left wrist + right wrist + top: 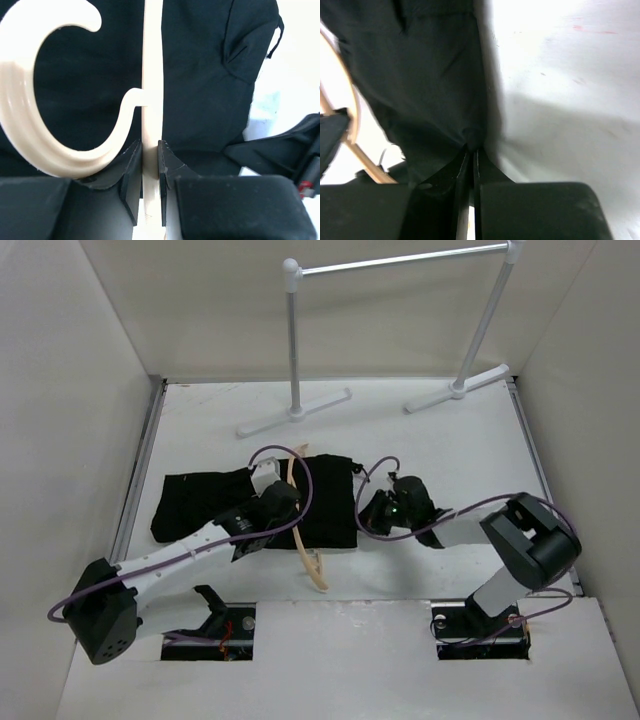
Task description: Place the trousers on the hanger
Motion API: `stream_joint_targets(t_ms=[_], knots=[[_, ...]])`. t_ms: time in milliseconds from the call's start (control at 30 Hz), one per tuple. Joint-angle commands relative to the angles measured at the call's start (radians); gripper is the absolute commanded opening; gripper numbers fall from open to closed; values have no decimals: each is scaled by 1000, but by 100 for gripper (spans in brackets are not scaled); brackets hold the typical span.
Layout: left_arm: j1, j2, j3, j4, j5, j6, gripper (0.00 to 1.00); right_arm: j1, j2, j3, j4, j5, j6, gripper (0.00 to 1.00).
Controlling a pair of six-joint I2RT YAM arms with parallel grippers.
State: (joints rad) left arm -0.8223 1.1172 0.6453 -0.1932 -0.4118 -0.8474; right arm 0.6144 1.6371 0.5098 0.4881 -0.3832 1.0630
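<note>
The black trousers [230, 502] lie flat on the white table [430, 440], spread left to right. The tan wooden hanger [301, 530] is held up above them. My left gripper [277, 502] is shut on the hanger's bar, and in the left wrist view the bar [152, 100] runs between my jaws [151, 150] with the hook [30, 115] curling left over the cloth [205, 75]. My right gripper [372, 512] is shut on the right edge of the trousers [430, 85], pinching a fold of cloth at the fingertips [471, 151]. The hanger also shows in the right wrist view [350, 125].
A white-and-silver pole rack [400, 260] stands at the back of the table on two feet [295, 412] [458, 388]. White walls enclose the table on the left, back and right. Purple cables loop over both arms.
</note>
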Motion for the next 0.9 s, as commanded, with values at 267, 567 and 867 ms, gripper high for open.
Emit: stream_joint_targets(t_ms=[267,567,867], knots=[[97,-148,-56,-103,-12,57,2,-146,-344,-60,-161,70,-96,7],[140,-192,-42,-160,-18,99,2,-167,-421,-117,-249,118,-138,10],[58,-161,102,-160,-50,113,2,-155,-362,-106,-252,138,-135,31]])
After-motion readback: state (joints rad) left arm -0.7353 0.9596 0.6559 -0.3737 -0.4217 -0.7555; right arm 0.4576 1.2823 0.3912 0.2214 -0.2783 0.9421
